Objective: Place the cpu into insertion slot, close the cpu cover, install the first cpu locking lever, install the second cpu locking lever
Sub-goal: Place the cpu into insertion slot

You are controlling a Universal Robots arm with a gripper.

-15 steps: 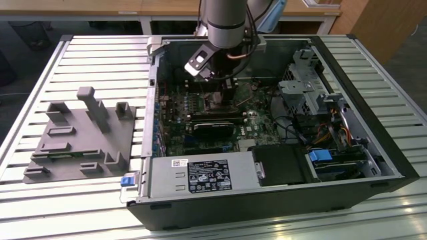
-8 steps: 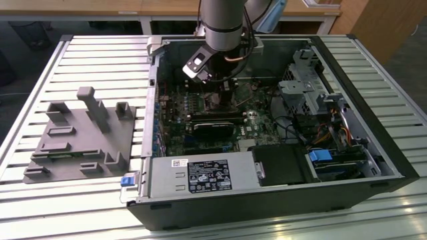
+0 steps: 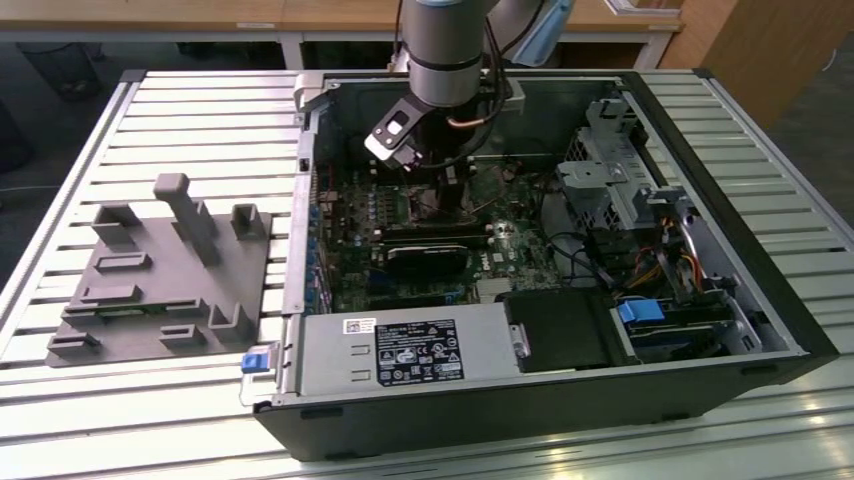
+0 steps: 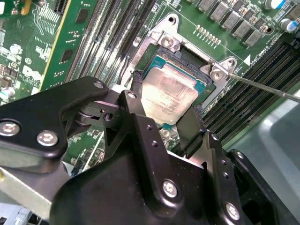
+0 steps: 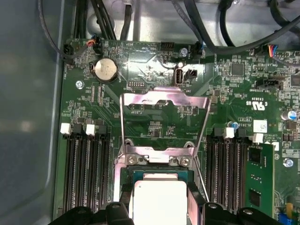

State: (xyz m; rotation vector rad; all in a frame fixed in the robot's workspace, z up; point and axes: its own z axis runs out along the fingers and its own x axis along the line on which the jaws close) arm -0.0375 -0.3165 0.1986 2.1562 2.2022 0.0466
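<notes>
Motherboard (image 5: 234,70): one cpu (image 4: 166,96), one cpu cover (image 5: 164,95)

The computer case (image 3: 787,330) is open at the top, so the way down to the board is free. The gripper (image 4: 164,105) hangs over the insertion slot (image 4: 187,55). The cpu cover (image 5: 164,98) is swung open and leaves the slot free from above. Low memory slots (image 5: 86,173) lie on both sides, and one upright memory module (image 5: 260,173) stands further out. A thin lever rod (image 4: 267,86) sticks out beside the slot. At the exterior view's right, a drive cage (image 3: 607,190) and cables (image 3: 654,270) crowd the case. A flat black cover and the power supply (image 3: 400,355) close the near side.
</notes>
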